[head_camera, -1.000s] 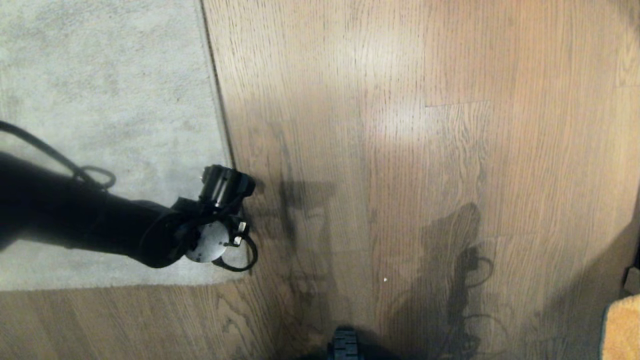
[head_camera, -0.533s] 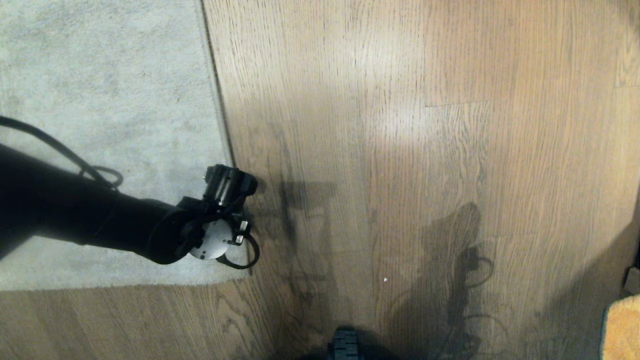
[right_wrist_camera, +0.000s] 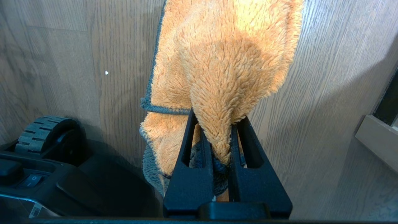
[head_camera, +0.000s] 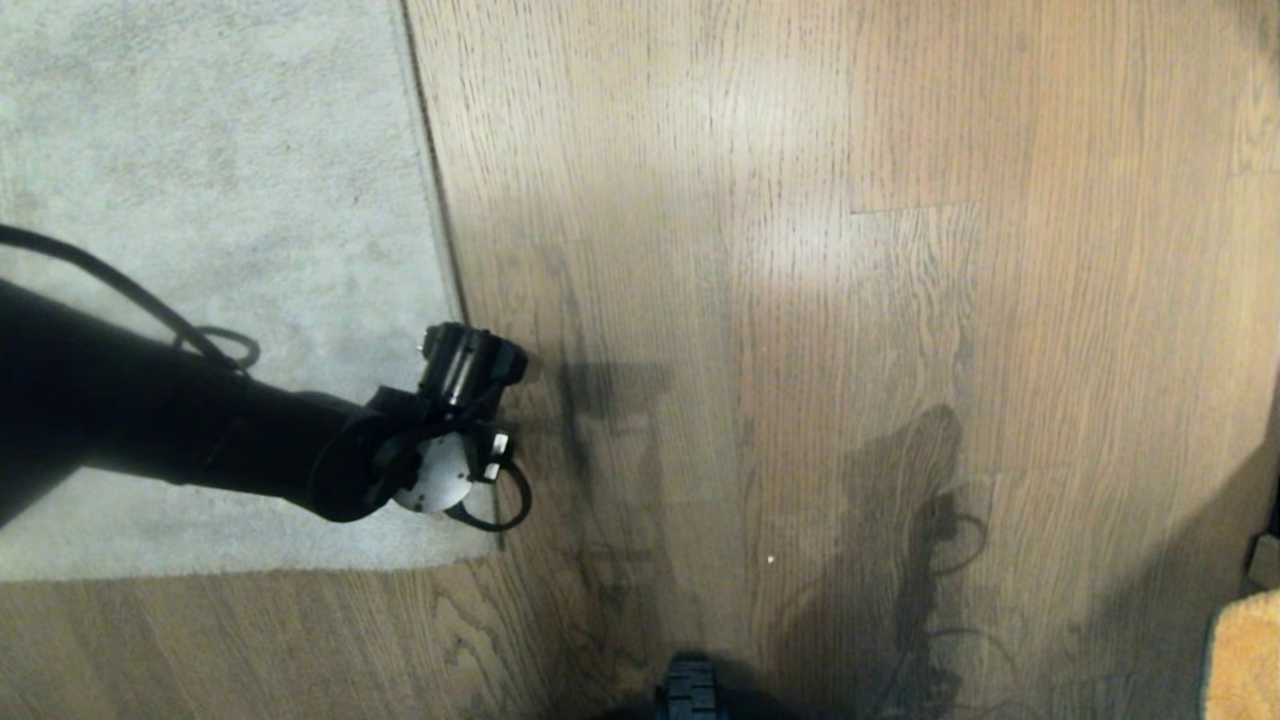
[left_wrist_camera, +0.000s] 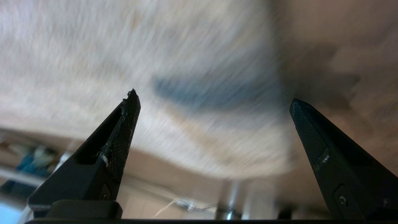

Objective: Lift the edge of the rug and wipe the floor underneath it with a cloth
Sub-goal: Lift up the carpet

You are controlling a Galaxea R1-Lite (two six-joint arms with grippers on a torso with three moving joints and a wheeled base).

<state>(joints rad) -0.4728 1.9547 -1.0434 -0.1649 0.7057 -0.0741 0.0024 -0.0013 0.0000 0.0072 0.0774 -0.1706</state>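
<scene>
the left end effector [head_camera: 500,400], fingers wide apart, hangs over the rug edge [head_camera: 445,250] on the floor [head_camera: 850,350]; next it must pinch it. the right end effector [right_wrist_camera: 222,137] is clamped on the cloth [right_wrist_camera: 224,62].

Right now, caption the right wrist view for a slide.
Right gripper shut on the orange cloth, hanging over the wood floor beside the robot's base wheel.
</scene>
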